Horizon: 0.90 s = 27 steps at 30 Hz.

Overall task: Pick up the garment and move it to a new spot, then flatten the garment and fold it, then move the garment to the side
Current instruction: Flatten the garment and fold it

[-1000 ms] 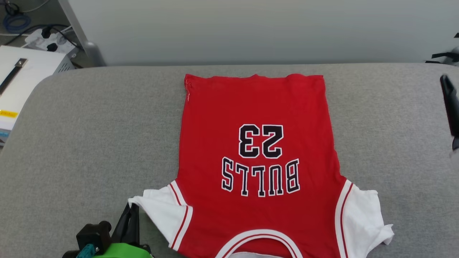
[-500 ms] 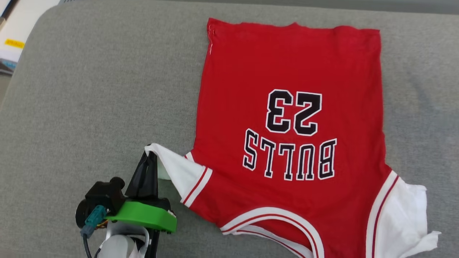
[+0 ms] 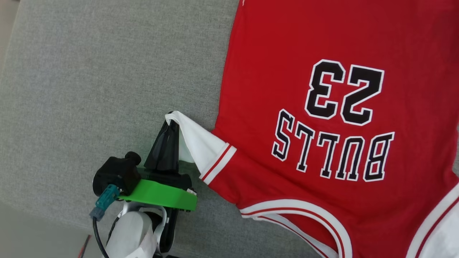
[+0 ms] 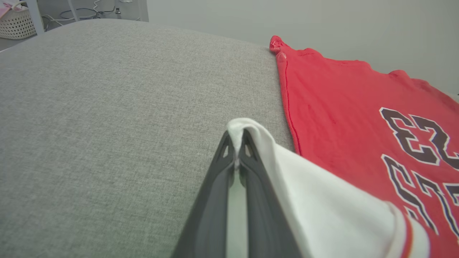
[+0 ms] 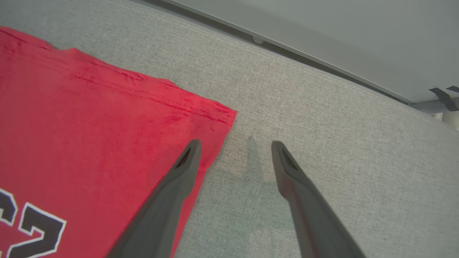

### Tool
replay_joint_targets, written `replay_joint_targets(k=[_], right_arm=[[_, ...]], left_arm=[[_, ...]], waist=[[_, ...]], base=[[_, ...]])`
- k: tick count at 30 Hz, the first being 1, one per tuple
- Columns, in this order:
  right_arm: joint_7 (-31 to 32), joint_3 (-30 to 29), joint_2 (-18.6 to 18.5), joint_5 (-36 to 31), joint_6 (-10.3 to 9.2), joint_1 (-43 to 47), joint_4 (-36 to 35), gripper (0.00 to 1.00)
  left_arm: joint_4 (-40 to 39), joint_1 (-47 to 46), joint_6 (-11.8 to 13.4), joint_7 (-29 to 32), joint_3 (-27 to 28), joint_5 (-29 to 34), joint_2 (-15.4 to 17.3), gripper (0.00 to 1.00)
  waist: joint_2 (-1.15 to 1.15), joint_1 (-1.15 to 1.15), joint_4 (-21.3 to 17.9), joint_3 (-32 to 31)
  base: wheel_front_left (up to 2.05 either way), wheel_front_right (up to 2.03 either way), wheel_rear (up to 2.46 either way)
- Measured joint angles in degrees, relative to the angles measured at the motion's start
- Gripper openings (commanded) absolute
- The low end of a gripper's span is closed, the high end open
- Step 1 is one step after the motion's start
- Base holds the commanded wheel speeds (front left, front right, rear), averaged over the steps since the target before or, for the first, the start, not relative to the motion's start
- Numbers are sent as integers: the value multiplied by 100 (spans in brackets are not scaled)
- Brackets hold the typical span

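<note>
Grey cloth-covered desk (image 3: 89, 71); red shirt (image 3: 279, 71) lies flat on it, numerals up, its body to the right of the left gripper (image 3: 171, 124). Left jaws pressed together, pinching the edge of the white sleeve (image 3: 200, 143), which stands in a peak off the desk. Right gripper (image 5: 235, 143): jaws spread, holding nothing, by the shirt's hem corner (image 5: 222, 118), one finger over red cloth, the other over bare desk.

Matt knit-cloth garment (image 3: 287, 43); rough-woven grey fabric tbl cover (image 3: 89, 71), also matt.
</note>
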Motion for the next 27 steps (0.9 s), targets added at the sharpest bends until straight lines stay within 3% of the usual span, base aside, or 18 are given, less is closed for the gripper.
replay_joint_targets(k=[7, 15, 16, 17, 27], right_arm=[[53, 183, 62, -81, -1, -57, 297, 100], [60, 182, -153, -15, 3, -129, 285, 100], [60, 193, -186, -25, 2, -136, 283, 29], [52, 219, -199, -27, 2, -138, 282, 0], [-369, 534, -64, -34, 2, 30, 463, 0]], left_arm=[[-151, -160, 129, 0, -177, -160, -1, 0], [-127, -206, 172, 0, -219, -236, -2, 0], [-120, -206, 172, 0, -212, -236, -2, 0], [-115, -206, 172, 0, -202, -235, -2, 0], [-57, -175, 187, 0, -43, -124, -3, 0]], waist=[[0, -1, 276, 523], [0, -2, 479, 820], [0, -2, 484, 813], [0, -2, 483, 800], [0, -1, 316, 449]], base=[[0, 0, 0], [0, 0, 0], [0, 0, 0], [0, 0, 0], [0, 0, 0]])
